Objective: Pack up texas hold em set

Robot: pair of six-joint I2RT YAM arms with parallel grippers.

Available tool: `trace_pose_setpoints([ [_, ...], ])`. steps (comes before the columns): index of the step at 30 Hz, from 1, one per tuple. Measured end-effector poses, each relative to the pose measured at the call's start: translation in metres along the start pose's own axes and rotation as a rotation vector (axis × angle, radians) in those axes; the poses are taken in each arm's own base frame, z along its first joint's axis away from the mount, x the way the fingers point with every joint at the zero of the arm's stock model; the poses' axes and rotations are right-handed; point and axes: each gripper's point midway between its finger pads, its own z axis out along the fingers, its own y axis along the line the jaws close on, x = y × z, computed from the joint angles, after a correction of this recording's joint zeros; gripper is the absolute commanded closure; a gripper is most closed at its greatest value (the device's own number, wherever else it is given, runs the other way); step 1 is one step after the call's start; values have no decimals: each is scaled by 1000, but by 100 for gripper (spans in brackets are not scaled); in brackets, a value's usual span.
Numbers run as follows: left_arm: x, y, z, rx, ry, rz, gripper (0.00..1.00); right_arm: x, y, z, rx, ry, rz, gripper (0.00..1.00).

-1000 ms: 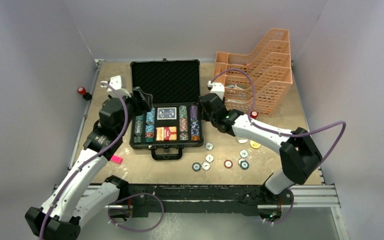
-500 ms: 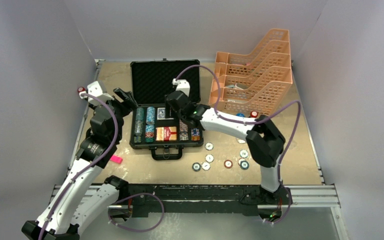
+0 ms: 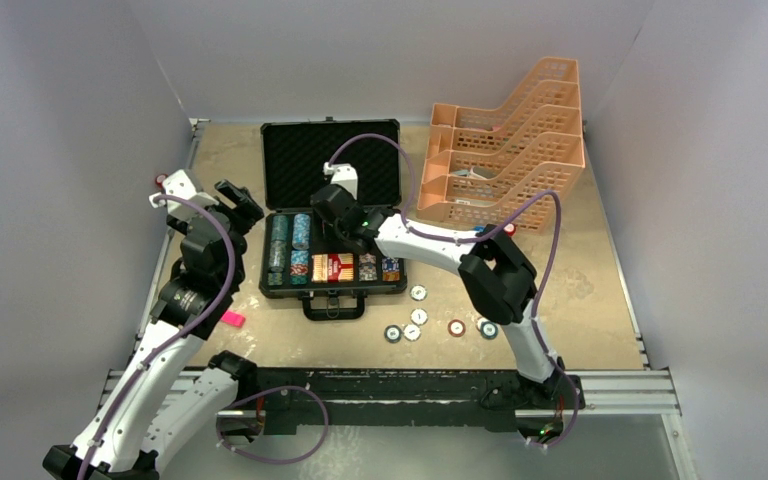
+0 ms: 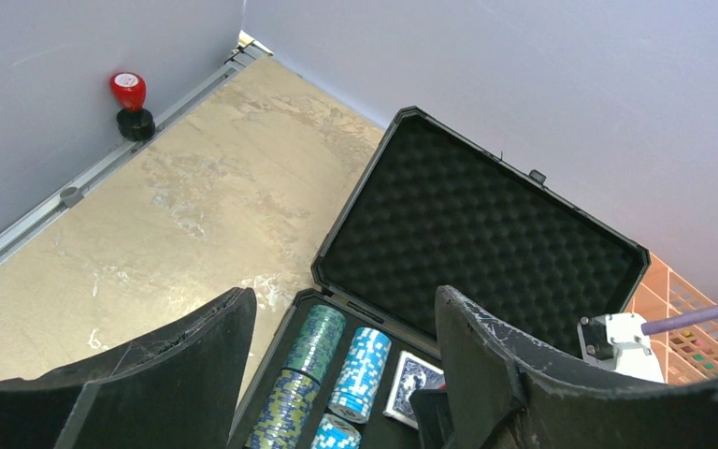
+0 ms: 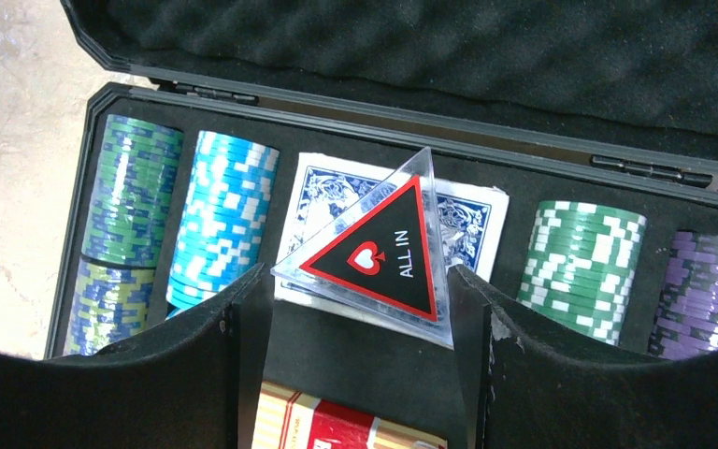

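Plaque (image 5: 374,254), clear and triangular, is sitting clamped in my right gripper (image 5: 357,281), half-hiding a blue card deck (image 5: 323,182) in the black foam-lined briefcase (image 5: 430,47); my left gripper (image 4: 344,299) is hanging spread apart.

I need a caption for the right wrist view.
ALL IN triangle within the right gripper, over the blue deck in the case.
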Motion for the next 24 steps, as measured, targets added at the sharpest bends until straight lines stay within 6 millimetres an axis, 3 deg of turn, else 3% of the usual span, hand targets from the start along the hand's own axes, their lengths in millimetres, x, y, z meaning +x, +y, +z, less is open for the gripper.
trace_pose_setpoints([
  [10,0,1,0,-3,-1,0,29,9,-2,8,28,34,-19,20],
  [14,0,1,1,-3,-1,0,28,7,1,4,10,38,-15,19],
  [18,0,0,1,0,2,0,28,-3,1,-17,-25,30,-2,20],
  [24,2,-2,1,12,10,1,28,-47,-13,-75,-42,-77,49,22],
])
